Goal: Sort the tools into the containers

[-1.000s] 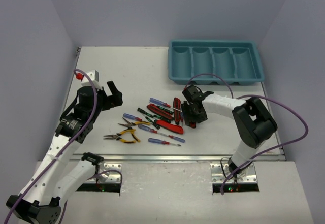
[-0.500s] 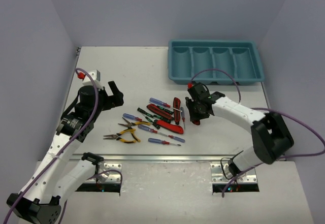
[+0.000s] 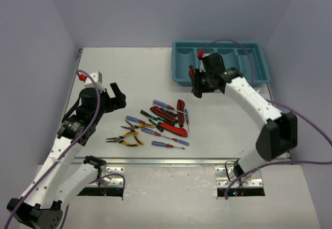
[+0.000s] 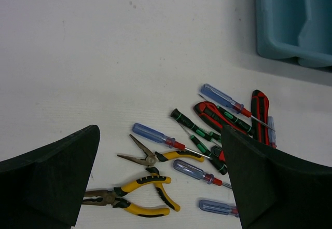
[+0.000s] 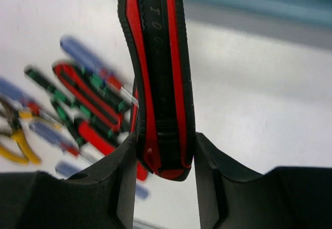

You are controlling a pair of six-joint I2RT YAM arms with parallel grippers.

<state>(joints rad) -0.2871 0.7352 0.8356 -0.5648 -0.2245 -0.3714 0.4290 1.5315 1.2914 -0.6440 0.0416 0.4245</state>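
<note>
My right gripper is shut on a red-and-black utility knife and holds it in the air by the near left corner of the teal tray; the knife points up and away. The other tools lie in a loose pile mid-table: utility knives, blue-handled screwdrivers, black-and-green screwdrivers and yellow-handled pliers. My left gripper is open and empty, above the table left of the pile. In the left wrist view the pliers lie between my fingers.
The tray's four compartments hold nothing that I can see. The tray's corner shows in the left wrist view. Purple cables loop off both arms. Lilac walls close in the table on three sides.
My right gripper has lifted a utility knife out of the pile and carried it up and away to the tray's near left corner. The left arm has not moved.
</note>
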